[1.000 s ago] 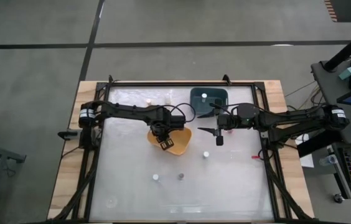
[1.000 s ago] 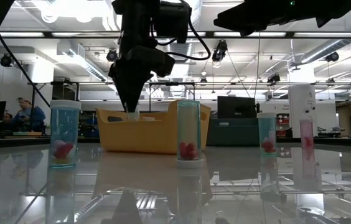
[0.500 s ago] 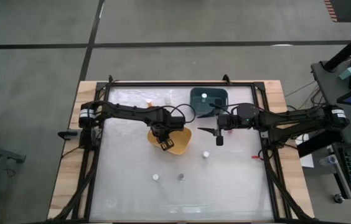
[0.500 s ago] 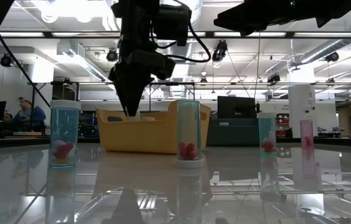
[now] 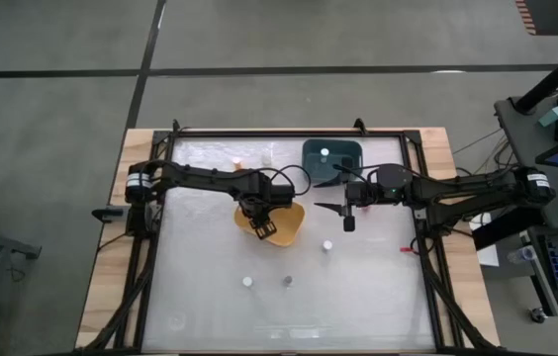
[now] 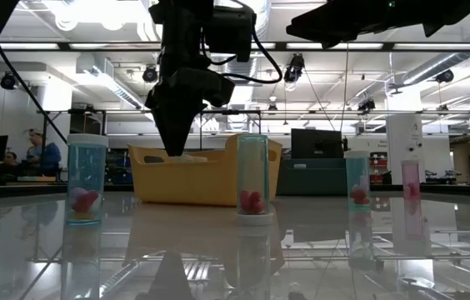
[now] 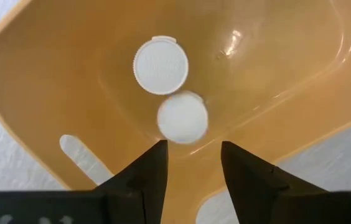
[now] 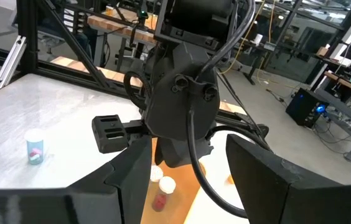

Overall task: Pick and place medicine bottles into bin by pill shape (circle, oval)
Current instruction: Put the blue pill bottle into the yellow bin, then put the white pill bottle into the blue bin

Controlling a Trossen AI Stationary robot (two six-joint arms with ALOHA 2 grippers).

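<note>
Overhead looks straight down; low camera level across the table; both wrists – perhaps the low too – share the orange tub.

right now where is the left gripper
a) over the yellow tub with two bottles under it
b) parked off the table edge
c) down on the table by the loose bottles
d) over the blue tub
a: the left gripper hangs with its jaws apart over the yellow tub, where two white-capped bottles sit on the floor of the tub; the high view also puts it above that tub.
</note>
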